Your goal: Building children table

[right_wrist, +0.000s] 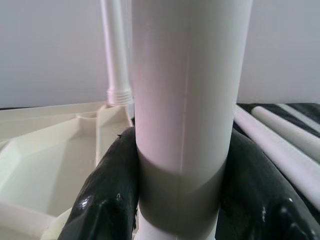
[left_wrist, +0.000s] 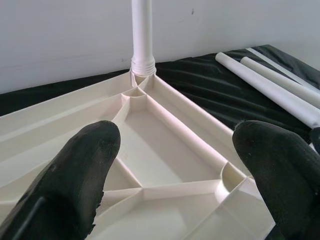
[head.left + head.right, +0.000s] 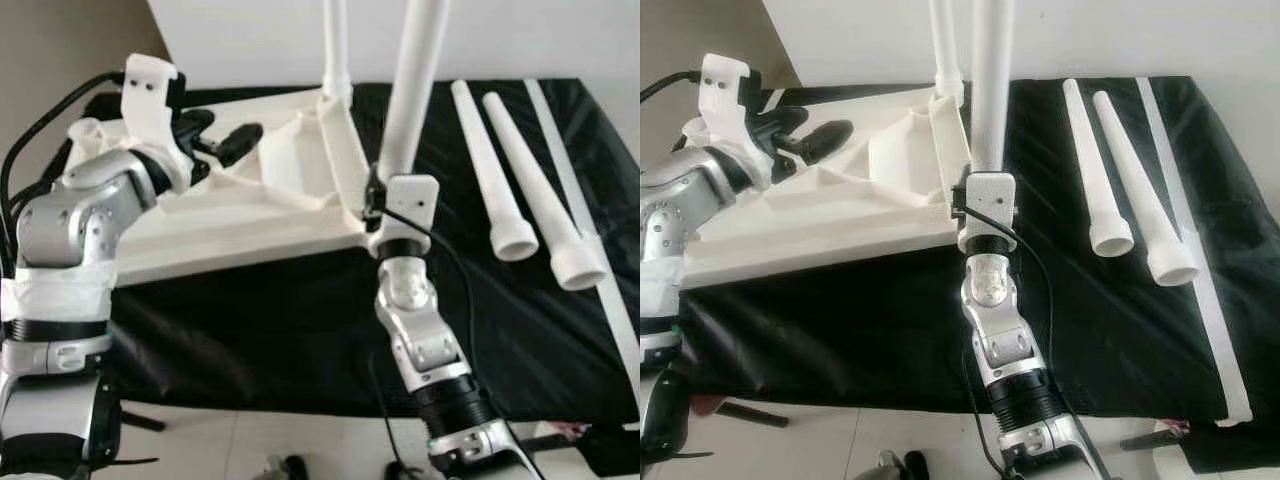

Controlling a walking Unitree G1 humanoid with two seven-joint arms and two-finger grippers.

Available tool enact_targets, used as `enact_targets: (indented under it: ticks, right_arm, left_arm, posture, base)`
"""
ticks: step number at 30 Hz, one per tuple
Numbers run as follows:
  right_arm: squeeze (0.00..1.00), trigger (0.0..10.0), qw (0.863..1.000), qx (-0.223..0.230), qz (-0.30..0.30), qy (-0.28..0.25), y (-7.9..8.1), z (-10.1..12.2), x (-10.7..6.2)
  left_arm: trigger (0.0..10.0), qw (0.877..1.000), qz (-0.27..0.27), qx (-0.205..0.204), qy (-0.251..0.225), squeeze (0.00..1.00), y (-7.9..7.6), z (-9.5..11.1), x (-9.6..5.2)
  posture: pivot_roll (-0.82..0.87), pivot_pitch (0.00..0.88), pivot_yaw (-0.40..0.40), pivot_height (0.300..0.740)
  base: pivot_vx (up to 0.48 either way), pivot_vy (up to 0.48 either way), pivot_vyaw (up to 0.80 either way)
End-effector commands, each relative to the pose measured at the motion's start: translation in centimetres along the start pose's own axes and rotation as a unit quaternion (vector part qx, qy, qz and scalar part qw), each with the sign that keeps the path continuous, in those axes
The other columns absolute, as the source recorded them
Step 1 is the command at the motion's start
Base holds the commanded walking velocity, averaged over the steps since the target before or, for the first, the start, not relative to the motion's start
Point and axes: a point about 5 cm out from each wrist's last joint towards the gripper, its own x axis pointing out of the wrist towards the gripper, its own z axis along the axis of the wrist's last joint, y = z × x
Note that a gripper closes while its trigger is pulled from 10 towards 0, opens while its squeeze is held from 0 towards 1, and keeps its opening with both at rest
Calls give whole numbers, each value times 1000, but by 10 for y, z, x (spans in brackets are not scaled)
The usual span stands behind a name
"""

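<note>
A white tabletop (image 3: 250, 215) lies upside down on a black cloth, its ribbed underside facing up. One white leg (image 3: 337, 50) stands screwed into its far corner. A second white leg (image 3: 412, 80) stands upright at the near right corner, and my right gripper (image 1: 180, 200) is shut around its lower end. My left gripper (image 2: 175, 165) hovers open over the left part of the tabletop, its black fingers (image 3: 235, 143) spread with nothing between them. Two loose tapered legs (image 3: 490, 170) (image 3: 540, 195) lie on the cloth to the right.
The black cloth (image 3: 300, 330) covers a low surface whose front edge runs close to my body. A long white strip (image 3: 590, 230) lies along the cloth's right side. A white wall rises behind. Black cables trail from both arms.
</note>
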Motion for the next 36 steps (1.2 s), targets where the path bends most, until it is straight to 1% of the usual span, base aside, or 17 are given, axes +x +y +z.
enact_targets:
  ticks: [1, 3, 10, 12, 13, 14, 20, 22, 25, 26, 27, 28, 29, 32, 34, 35, 36]
  right_arm:
    - [0, 10000, 983, 15, -47, 176, 5, -58, -29]
    - [0, 10000, 987, 11, -45, 156, 5, -55, -29]
    - [0, 10000, 988, 15, -49, 148, 2, -55, -30]
    - [0, 10000, 986, 26, -54, 153, -2, -57, -32]
    - [157, 10000, 986, 34, -55, 153, -5, -58, -32]
    - [1000, 10000, 986, 39, -55, 152, -6, -58, -32]
    - [1000, 10000, 989, 49, -45, 128, -13, -54, -28]
    - [1000, 10000, 991, 66, -22, 110, -16, -50, -25]
    - [1000, 10000, 993, 77, 32, 84, -19, -44, -18]
    - [1000, 10000, 993, 77, 32, 84, -19, -44, -18]
    - [176, 10000, 993, 73, 46, 76, -20, -42, -16]
    - [176, 10000, 993, 73, 46, 76, -20, -42, -16]
    - [0, 10000, 994, 68, 58, 70, -21, -40, -14]
    - [0, 10000, 993, 57, 91, 55, -22, -36, -10]
    - [0, 10000, 993, 57, 91, 55, -22, -36, -10]
    - [0, 10000, 992, 47, 112, 42, -25, -32, -6]
    - [0, 10000, 992, 47, 112, 42, -25, -32, -6]
  left_arm:
    - [10000, 1000, -4, 6, -2, 0, -3, 1, -2]
    - [10000, 1000, -3, 5, -2, 0, -3, 1, -3]
    - [10000, 1000, -2, 4, -3, 0, -3, 0, -4]
    - [10000, 1000, -3, 4, -3, 0, -3, -1, -4]
    - [10000, 1000, -3, 3, -3, 0, -3, -1, -4]
    - [10000, 1000, -3, 3, -3, 0, -3, -1, -4]
    - [10000, 1000, -6, 2, -3, 0, -4, -2, -4]
    - [10000, 1000, -20, 2, 1, 0, -9, -5, -3]
    - [10000, 998, -56, 0, 12, 0, -22, -13, -3]
    - [10000, 998, -56, 0, 12, 0, -22, -13, -3]
    - [10000, 998, -66, -1, 15, 0, -26, -16, -3]
    - [10000, 998, -66, -1, 15, 0, -26, -16, -3]
    - [10000, 997, -72, -1, 17, 0, -29, -18, -3]
    - [10000, 997, -77, -2, 20, 0, -32, -21, -2]
    - [10000, 997, -77, -2, 20, 0, -32, -21, -2]
    - [10000, 997, -76, -3, 21, 0, -32, -21, -1]
    - [10000, 997, -76, -3, 21, 0, -32, -21, -1]
  posture:
    - [-34, 184, 78, 740]
    - [-35, 177, 72, 740]
    - [-36, 172, 65, 740]
    - [-37, 168, 63, 740]
    - [-39, 168, 63, 740]
    - [-39, 167, 64, 740]
    - [-41, 165, 65, 740]
    - [-43, 166, 66, 740]
    - [-48, 167, 66, 740]
    - [-48, 167, 66, 740]
    - [-51, 169, 64, 740]
    - [-51, 169, 64, 740]
    - [-51, 170, 64, 740]
    - [-54, 174, 62, 740]
    - [-54, 174, 62, 740]
    - [-56, 177, 62, 740]
    - [-56, 177, 62, 740]
  base:
    - [0, 0, 0]
    - [0, 0, 0]
    - [0, 0, 0]
    - [0, 0, 0]
    - [0, 0, 0]
    - [0, 0, 0]
    - [0, 0, 0]
    - [0, 0, 0]
    - [0, 0, 0]
    - [0, 0, 0]
    - [0, 0, 0]
    - [0, 0, 0]
    - [0, 0, 0]
    - [0, 0, 0]
    - [0, 0, 0]
    - [0, 0, 0]
    - [0, 0, 0]
